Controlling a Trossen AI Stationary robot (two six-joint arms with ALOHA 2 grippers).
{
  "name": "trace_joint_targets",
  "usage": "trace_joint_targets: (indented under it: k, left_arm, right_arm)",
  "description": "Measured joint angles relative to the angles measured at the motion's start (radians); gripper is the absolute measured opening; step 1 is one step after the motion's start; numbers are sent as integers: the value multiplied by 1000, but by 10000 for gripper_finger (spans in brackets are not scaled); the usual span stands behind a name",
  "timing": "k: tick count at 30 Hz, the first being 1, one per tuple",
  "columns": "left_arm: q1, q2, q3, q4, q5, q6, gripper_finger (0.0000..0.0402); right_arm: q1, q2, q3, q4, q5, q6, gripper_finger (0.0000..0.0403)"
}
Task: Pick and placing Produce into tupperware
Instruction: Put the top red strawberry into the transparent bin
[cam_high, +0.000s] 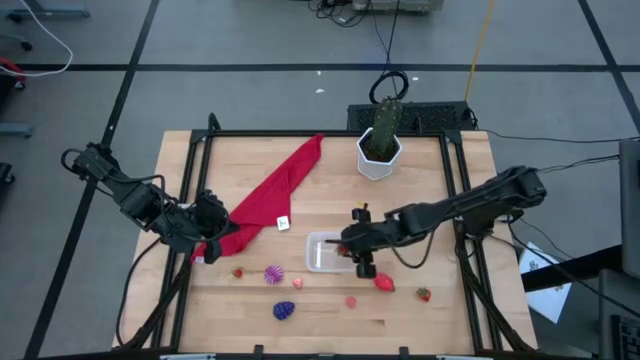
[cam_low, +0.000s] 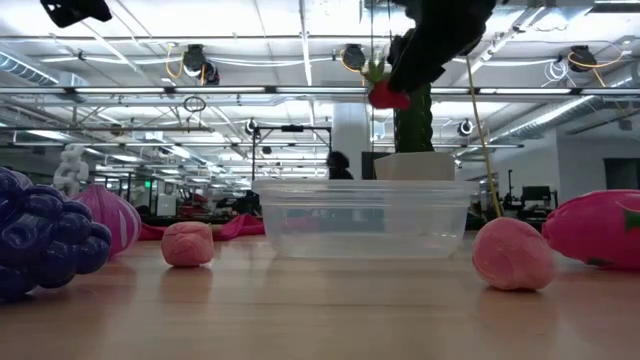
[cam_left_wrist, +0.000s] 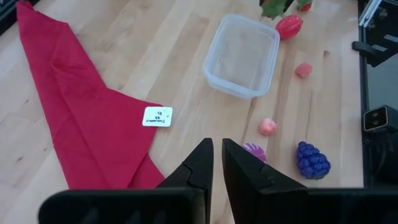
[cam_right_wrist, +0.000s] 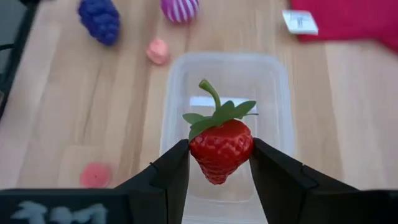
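Note:
My right gripper (cam_right_wrist: 219, 144) is shut on a red toy strawberry (cam_right_wrist: 221, 149) and hangs above the clear tupperware (cam_high: 322, 250), toward its right end. In the low view the strawberry (cam_low: 388, 96) is well above the tupperware (cam_low: 362, 218). Other produce lies on the wood near the table's front: purple grapes (cam_high: 284, 310), a striped piece (cam_high: 273, 274), pink pieces (cam_high: 297, 283), a larger red fruit (cam_high: 384, 284) and a small strawberry (cam_high: 424, 294). My left gripper (cam_left_wrist: 217, 152) is shut, held above the near end of the red cloth (cam_high: 270, 195). My right gripper pinches the strawberry's two sides (cam_right_wrist: 198, 149) between its two fingers. The fingers slant down from the table's right side. The strawberry is lifted clear, its green stem (cam_right_wrist: 211, 96) pointing up, with the tupperware (cam_right_wrist: 227, 74) below it.
A white pot with a green cactus (cam_high: 380, 150) stands at the far edge. The long red cloth runs from the far middle to the near left and carries a white tag (cam_high: 283, 224). A black frame (cam_high: 455, 190) borders the table.

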Motion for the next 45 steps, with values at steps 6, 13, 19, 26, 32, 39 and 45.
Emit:
trace_joint_targets:
  k: [6,13,19,26,32,39,45]
  left_arm:
    - [0,0,0,-27,1,0,37]
    - [0,0,0,-29,1,0,37]
    - [0,0,0,-29,1,0,37]
    - [0,0,0,-30,1,0,37]
    - [0,0,0,-31,1,0,37]
    - [0,0,0,-30,1,-1,37]
    - [0,0,0,-31,1,-1,37]
  right_arm:
    - [-10,41,13,-14,-62,173,151]
    - [-26,77,12,-71,-102,290,151]
    - [-27,103,8,-71,-102,291,151]
    - [-27,100,-36,-20,-102,253,151]
    - [-44,101,-88,45,-102,267,151]
    - [-51,99,-89,52,-102,255,151]
    - [-51,99,-89,51,-102,230,151]
